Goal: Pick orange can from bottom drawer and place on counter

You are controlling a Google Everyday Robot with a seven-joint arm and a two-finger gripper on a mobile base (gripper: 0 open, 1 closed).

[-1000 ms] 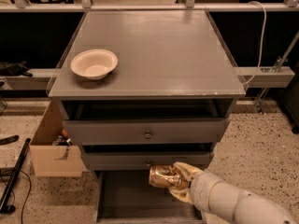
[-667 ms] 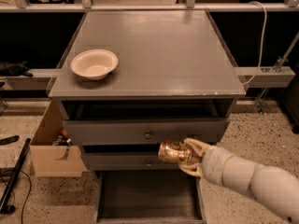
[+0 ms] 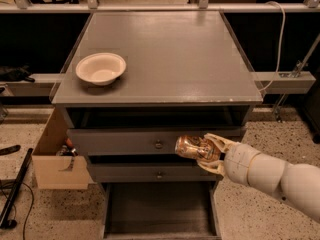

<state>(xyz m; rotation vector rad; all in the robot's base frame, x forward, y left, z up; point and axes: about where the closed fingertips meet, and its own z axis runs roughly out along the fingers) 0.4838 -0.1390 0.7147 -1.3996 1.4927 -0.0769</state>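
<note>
My gripper [image 3: 202,151] is shut on the orange can [image 3: 192,148], which lies sideways in the fingers in front of the upper knobbed drawer, well above the open bottom drawer [image 3: 160,211]. The bottom drawer is pulled out and its dark interior looks bare. The grey counter [image 3: 165,59] lies above and behind the can. My cream arm [image 3: 272,174] reaches in from the lower right.
A cream bowl [image 3: 100,68] sits on the counter's left side. A cardboard box [image 3: 52,156] with small items stands on the floor left of the cabinet. A black pole and cables lie at far left. A white cable hangs at the right.
The gripper has lifted the can from just above the bottom drawer up to the level of the upper knobbed drawer, and slightly right.
</note>
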